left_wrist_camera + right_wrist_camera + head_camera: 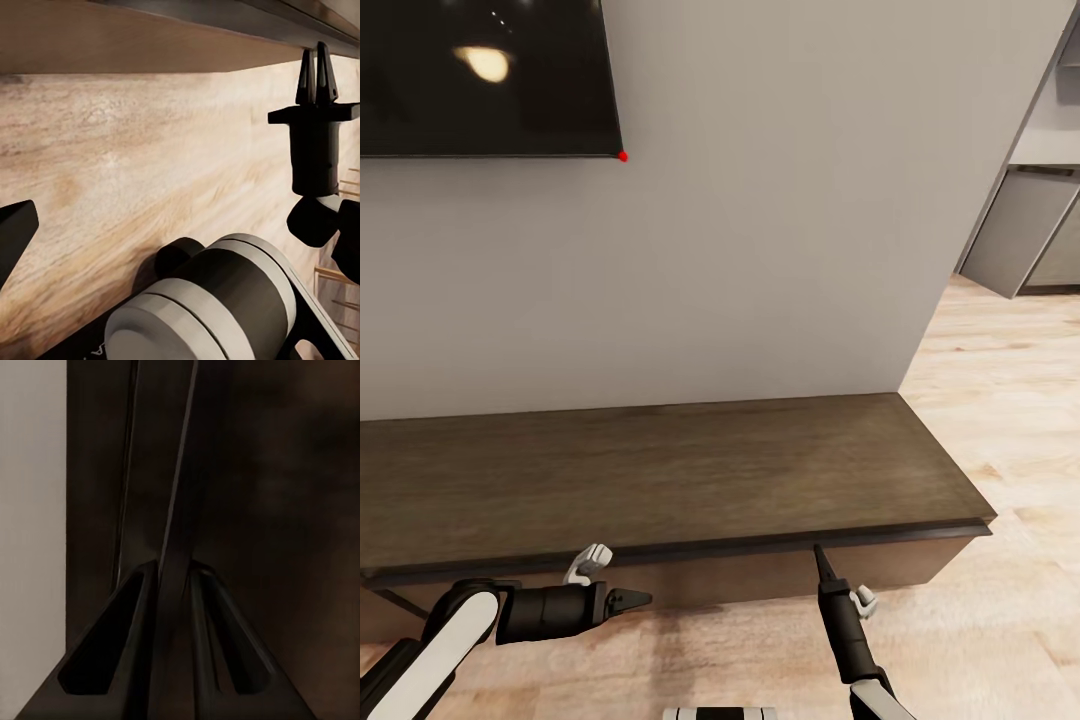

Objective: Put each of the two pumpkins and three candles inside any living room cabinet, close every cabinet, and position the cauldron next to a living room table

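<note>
At cabinet (660, 480) front edge: right tool (819, 553) pinched shut, tips almost touching; left tool (643, 599) open, pointing sideways.

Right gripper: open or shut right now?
Shut. In the head view the right gripper tapers to one point at the cabinet edge, and the right wrist view shows its fingers almost together.

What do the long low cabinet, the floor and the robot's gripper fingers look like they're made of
The cabinet looks like dark brown wood or wood veneer with a matte finish: faint grain streaks run along its top. The floor looks like pale wood planks, with visible grain and board seams. The right gripper has black fingers with a dull sheen, likely plastic or coated metal; the render leaves that open.
</note>
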Tool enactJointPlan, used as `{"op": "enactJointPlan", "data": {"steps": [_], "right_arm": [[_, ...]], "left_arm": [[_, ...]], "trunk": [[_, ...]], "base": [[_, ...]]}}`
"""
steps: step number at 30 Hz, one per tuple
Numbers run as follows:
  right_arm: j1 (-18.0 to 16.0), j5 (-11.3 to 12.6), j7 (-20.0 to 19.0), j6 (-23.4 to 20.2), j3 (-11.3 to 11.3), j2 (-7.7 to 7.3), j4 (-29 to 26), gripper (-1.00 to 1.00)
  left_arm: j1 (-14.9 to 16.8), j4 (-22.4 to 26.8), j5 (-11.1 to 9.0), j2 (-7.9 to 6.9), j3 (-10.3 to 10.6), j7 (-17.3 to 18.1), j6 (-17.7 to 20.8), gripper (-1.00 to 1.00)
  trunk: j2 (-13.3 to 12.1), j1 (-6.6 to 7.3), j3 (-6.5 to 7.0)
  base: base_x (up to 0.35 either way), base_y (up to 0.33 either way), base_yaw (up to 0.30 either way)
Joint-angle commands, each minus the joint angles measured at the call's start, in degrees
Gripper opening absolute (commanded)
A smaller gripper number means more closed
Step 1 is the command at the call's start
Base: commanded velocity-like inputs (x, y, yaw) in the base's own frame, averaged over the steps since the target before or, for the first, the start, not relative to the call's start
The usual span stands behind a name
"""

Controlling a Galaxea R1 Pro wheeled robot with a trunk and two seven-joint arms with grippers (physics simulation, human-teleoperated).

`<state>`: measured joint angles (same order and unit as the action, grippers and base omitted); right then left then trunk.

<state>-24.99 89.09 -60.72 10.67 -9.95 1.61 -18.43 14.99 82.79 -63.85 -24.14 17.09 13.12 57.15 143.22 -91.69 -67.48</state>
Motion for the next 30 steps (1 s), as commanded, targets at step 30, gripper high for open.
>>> {"op": "enactJointPlan", "data": {"steps": [30], "right_arm": [[-0.1,0.5,-0.5,0.0,-0.7,-0.2,-0.1,-1.0]], "left_arm": [[0.0,0.0,0.5,-0.12,0.0,0.5,0.1,1.0]], "trunk": [[0.0,0.02,-0.04]], "base": [[-0.025,0.0,0.0]]}}
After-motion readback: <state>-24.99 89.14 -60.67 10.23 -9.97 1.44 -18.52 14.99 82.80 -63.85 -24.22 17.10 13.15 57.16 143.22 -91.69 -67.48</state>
